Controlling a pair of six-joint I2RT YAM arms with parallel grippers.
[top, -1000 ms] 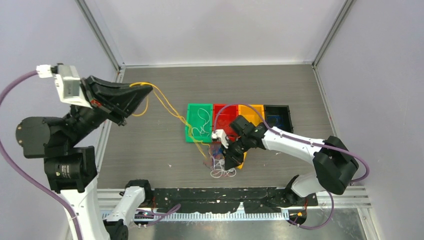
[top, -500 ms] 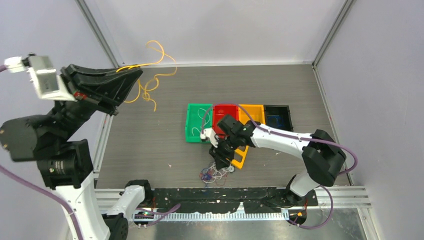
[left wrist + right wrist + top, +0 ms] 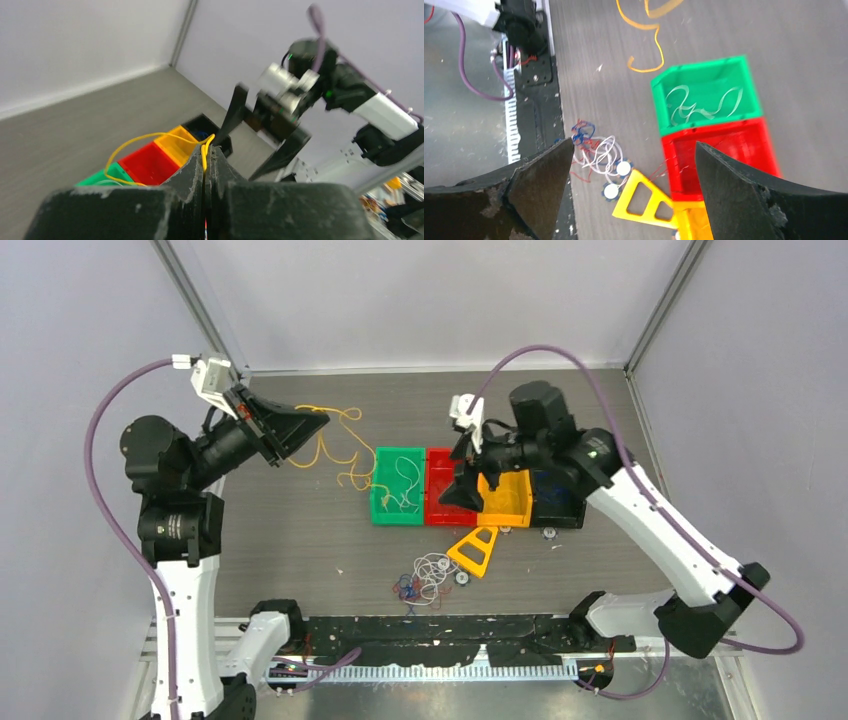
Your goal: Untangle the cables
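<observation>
one second on, right hand (image 3: 633,147) newly wide open above trays (image 3: 696,70), left hand (image 3: 206,149) tight around yellow cable (image 3: 145,137)

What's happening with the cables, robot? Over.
Left hand shut on thin yellow cable, held up. Right hand open, empty. Thin white, red, blue cables tangled. Yellow triangular plastic frame beside the tangle.

Bright even light, blurry wrist views
</observation>
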